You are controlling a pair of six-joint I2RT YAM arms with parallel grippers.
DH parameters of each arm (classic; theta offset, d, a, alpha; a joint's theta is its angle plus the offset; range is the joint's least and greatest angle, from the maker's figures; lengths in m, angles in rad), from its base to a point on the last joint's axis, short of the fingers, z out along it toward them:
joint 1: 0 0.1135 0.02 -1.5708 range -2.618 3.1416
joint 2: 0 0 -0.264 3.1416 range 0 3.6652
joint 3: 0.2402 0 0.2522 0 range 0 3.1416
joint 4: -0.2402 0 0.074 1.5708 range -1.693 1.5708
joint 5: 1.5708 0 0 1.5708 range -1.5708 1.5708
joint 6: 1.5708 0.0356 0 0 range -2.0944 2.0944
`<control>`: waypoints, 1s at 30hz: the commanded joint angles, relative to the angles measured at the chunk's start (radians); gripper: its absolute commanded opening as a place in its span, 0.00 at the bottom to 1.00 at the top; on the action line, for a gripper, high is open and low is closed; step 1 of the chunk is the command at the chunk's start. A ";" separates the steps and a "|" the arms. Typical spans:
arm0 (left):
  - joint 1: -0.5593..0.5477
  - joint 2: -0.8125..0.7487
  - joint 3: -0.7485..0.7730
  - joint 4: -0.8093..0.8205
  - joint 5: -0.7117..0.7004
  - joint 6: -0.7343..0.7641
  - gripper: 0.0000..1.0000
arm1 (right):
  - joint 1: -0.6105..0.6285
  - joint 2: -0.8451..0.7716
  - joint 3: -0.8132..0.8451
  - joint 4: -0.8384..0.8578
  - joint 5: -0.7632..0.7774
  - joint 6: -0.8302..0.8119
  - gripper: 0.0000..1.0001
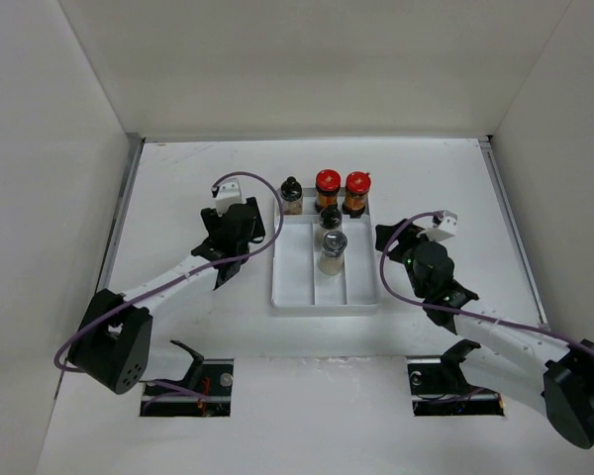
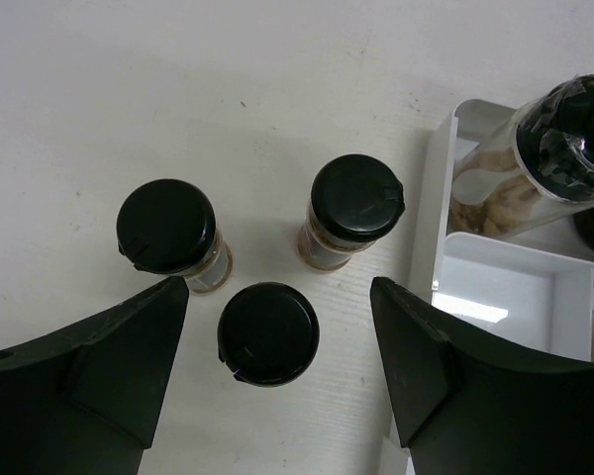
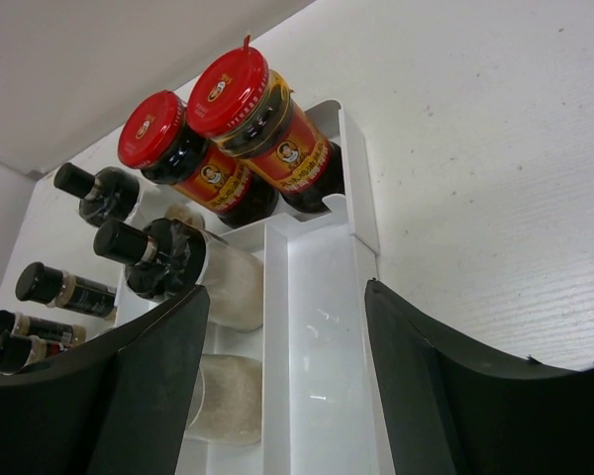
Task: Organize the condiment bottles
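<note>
Lining up the left gripper (image 2: 277, 292) over three black-capped bottles (image 2: 354, 198)
Its fingers, like the right gripper's (image 3: 285, 292), are spread and empty. The bottles stand beside the white tray's (image 2: 441, 188) left edge; centre on the nearest cap (image 2: 267, 333) and descend straight.

Jars (image 1: 327, 185) in tray (image 1: 295, 279), bottles (image 2: 267, 332) left of it

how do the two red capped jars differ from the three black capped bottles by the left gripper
The red-capped jars have red lids and labels; the black-capped bottles have black lids and pale contents. The jars stand at the far end of the white tray; the bottles stand on the table beside it. All are upright.
</note>
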 commanded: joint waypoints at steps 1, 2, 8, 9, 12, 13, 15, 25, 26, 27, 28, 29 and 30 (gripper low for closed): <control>0.001 0.015 -0.013 0.031 0.007 -0.015 0.71 | -0.008 0.005 0.009 0.041 -0.002 0.001 0.72; 0.001 0.021 -0.014 0.034 0.009 -0.019 0.70 | -0.006 0.006 0.009 0.041 -0.002 0.001 0.72; 0.000 0.041 -0.019 0.048 0.015 -0.029 0.50 | -0.008 0.011 0.010 0.041 -0.002 0.001 0.73; 0.001 0.043 -0.019 0.050 0.015 -0.030 0.50 | -0.008 0.011 0.010 0.041 -0.002 0.001 0.73; 0.001 0.044 -0.022 0.054 0.015 -0.032 0.49 | -0.006 0.011 0.012 0.041 -0.001 0.001 0.73; 0.001 0.044 -0.024 0.054 0.015 -0.030 0.46 | -0.006 0.011 0.012 0.041 0.001 0.001 0.73; 0.003 0.038 -0.024 0.054 0.015 -0.030 0.41 | -0.009 0.008 0.009 0.041 -0.001 0.001 0.73; -0.081 -0.101 0.056 -0.022 0.000 0.002 0.33 | -0.006 0.006 0.009 0.044 -0.002 0.001 0.73; -0.101 -0.106 0.071 -0.024 -0.002 0.004 0.33 | -0.006 0.005 0.009 0.044 -0.002 0.001 0.73; -0.121 -0.104 0.088 -0.024 -0.002 0.005 0.33 | -0.006 0.005 0.009 0.043 -0.002 0.001 0.73; -0.141 -0.097 0.106 -0.024 -0.002 0.008 0.33 | -0.006 0.005 0.009 0.043 -0.002 0.001 0.73; -0.158 -0.082 0.125 -0.021 0.001 0.010 0.34 | -0.008 0.003 0.009 0.043 -0.001 0.001 0.73; -0.169 -0.062 0.143 -0.013 0.009 0.010 0.34 | -0.008 0.001 0.007 0.043 0.001 0.001 0.73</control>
